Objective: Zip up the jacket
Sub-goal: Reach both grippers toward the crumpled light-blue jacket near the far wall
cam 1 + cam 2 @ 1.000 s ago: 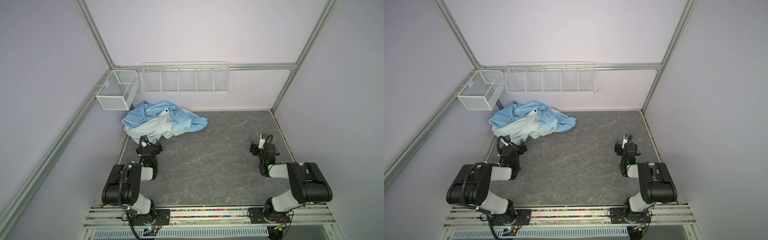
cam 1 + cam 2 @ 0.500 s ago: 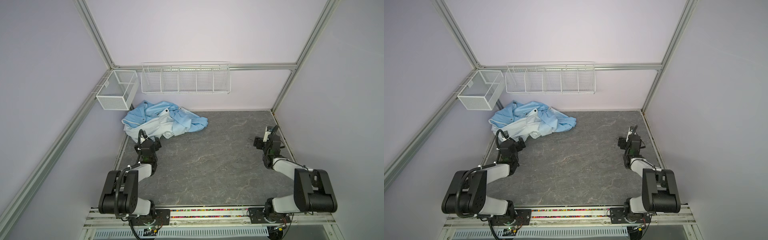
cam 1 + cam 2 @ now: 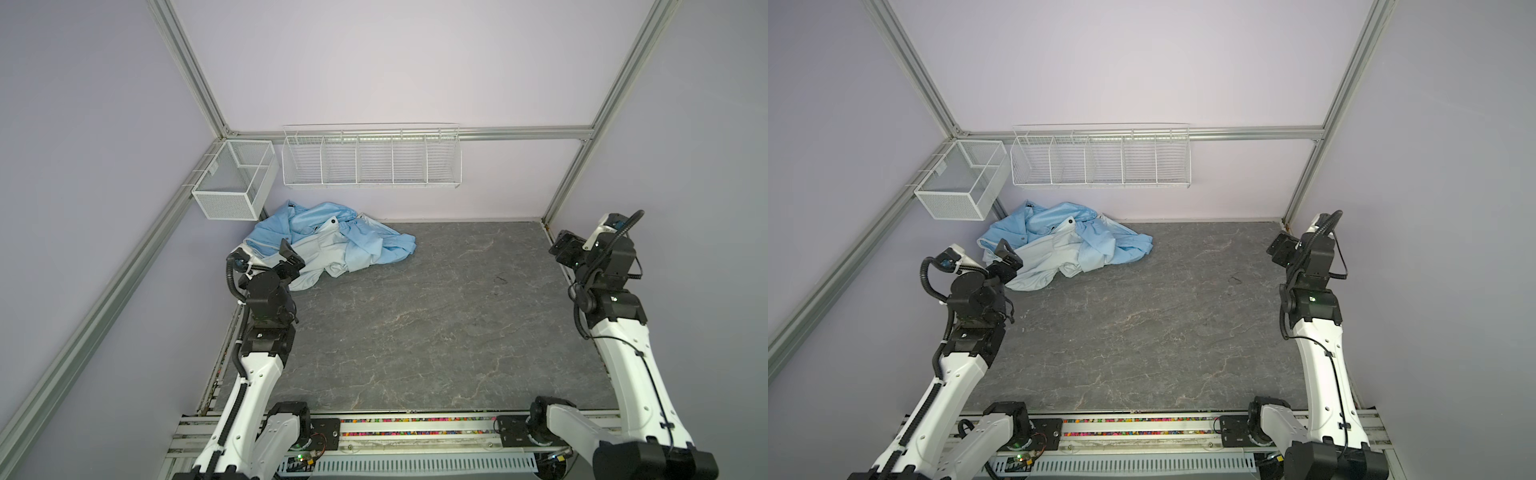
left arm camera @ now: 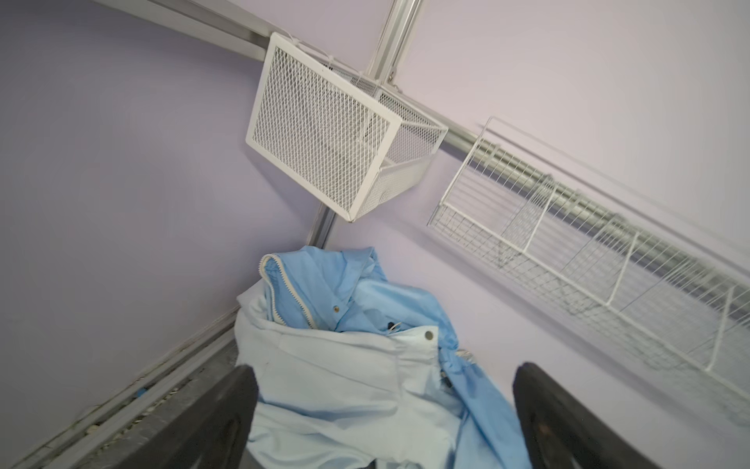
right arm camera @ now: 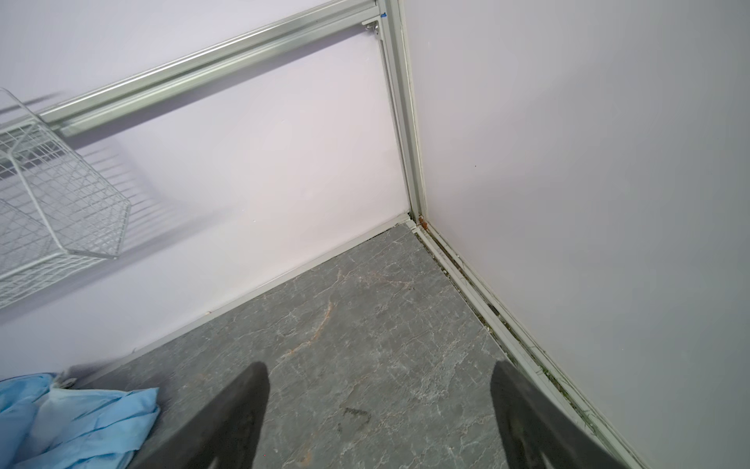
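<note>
Jacket, crumpled, unzipped, far-left desk corner; left gripper near it, right gripper well apart; both jaws wide open, empty.

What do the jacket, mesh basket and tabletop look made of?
Jacket: thin woven fabric, probably synthetic, faint sheen; fine crumpled folds.
Mesh basket: likely white-coated metal; rigid diamond mesh.
Tabletop: matte grey stone-look surface, pale veins; real stone or printed sheet unclear.
</note>
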Robot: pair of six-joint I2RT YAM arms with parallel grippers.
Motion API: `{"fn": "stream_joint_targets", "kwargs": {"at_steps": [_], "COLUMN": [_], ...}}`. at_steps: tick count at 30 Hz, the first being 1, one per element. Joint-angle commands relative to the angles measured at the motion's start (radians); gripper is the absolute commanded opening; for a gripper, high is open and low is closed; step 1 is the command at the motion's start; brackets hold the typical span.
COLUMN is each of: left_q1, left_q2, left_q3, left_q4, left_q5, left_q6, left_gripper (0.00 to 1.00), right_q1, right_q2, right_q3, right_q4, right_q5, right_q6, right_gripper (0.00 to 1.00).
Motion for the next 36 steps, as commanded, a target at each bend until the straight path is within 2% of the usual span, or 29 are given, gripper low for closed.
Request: {"fn": "stream_joint_targets", "kwargs": {"at_steps": [1,2,5,6,9,11,13,19,24,27,30,33,36], "left_q1": [0.075,0.078,0.078,0.078,0.077,0.08,0.081,0.08,0.081,0.072,0.02,-0.064,-0.12], "left_q2": [0.008,0.011,0.039,0.053,0.094,0.125,0.148,0.285,0.43,0.539,0.632,0.724,0.817], "left_q3": [0.01,0.02,0.091,0.116,0.173,0.209,0.219,0.291,0.309,0.334,0.37,0.442,0.515], "left_q4": [-0.069,-0.083,-0.145,-0.169,-0.21,-0.256,-0.255,-0.332,-0.318,-0.337,-0.361,-0.4,-0.397], "left_q5": [0.11,0.097,0.084,0.076,0.09,0.109,0.151,0.296,0.529,0.664,0.712,0.706,0.711], "left_q6": [-0.218,-0.238,-0.194,-0.205,-0.229,-0.243,-0.244,-0.262,-0.248,-0.259,-0.265,-0.258,-0.309], "left_gripper": [0.99,0.99,0.99,0.99,0.99,1.0,0.99,0.99,0.99,0.89,0.88,0.87,0.85], "right_q1": [-0.037,-0.049,-0.072,-0.084,-0.09,-0.084,-0.06,0.155,0.354,0.449,0.523,0.574,0.603], "right_q2": [0.041,0.035,0.019,0.032,0.101,0.154,0.196,0.284,0.428,0.536,0.652,0.743,0.797], "right_q3": [0.018,0.012,-0.001,0.01,0.064,0.096,0.107,0.136,0.213,0.288,0.388,0.466,0.51], "right_q4": [-0.234,-0.229,-0.234,-0.242,-0.265,-0.272,-0.264,-0.219,-0.179,-0.157,-0.174,-0.186,-0.195], "right_q5": [-0.077,-0.097,-0.125,-0.177,-0.343,-0.447,-0.498,-0.481,-0.461,-0.485,-0.502,-0.52,-0.526], "right_q6": [0.11,0.141,0.253,0.271,0.284,0.291,0.306,0.326,0.336,0.333,0.321,0.317,0.315], "right_gripper": [0.89,0.89,0.89,0.89,0.99,0.89,0.84,0.84,0.84,0.84,0.84,0.85,0.85]}}
